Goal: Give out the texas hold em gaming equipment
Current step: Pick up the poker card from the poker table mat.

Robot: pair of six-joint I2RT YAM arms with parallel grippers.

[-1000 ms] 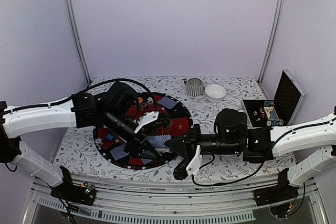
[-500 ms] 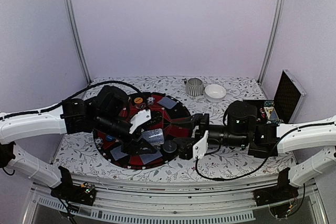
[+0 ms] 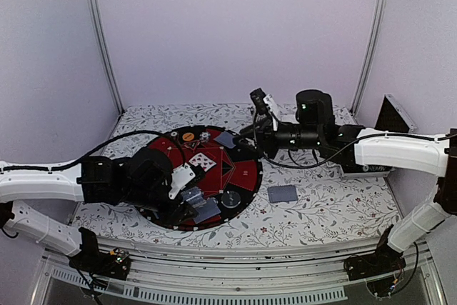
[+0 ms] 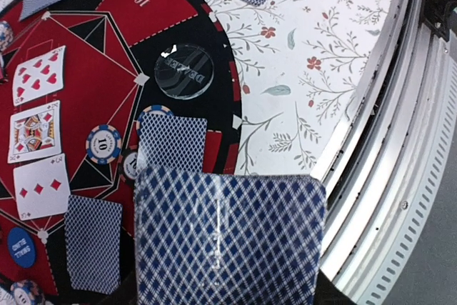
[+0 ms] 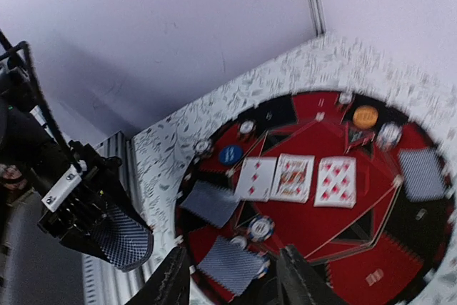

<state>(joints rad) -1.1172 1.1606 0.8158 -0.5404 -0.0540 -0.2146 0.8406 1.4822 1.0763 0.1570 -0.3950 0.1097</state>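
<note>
At the seven o'clock rim of the mat (image 3: 246, 173) the left gripper (image 3: 187, 192) pinches a deck of cards (image 4: 228, 241), jaws partly closed on it. If that hold slackens, the deck could spill over the face-down cards (image 4: 171, 141) and chip (image 4: 104, 143) beneath, or off the near edge. Its fingers are hidden under the deck. Face-up cards (image 3: 203, 161) lie at centre. Above two o'clock the right gripper (image 5: 235, 255) hangs parted and empty, its view blurred; a card stack (image 3: 283, 193) lies off the mat at four o'clock
</note>
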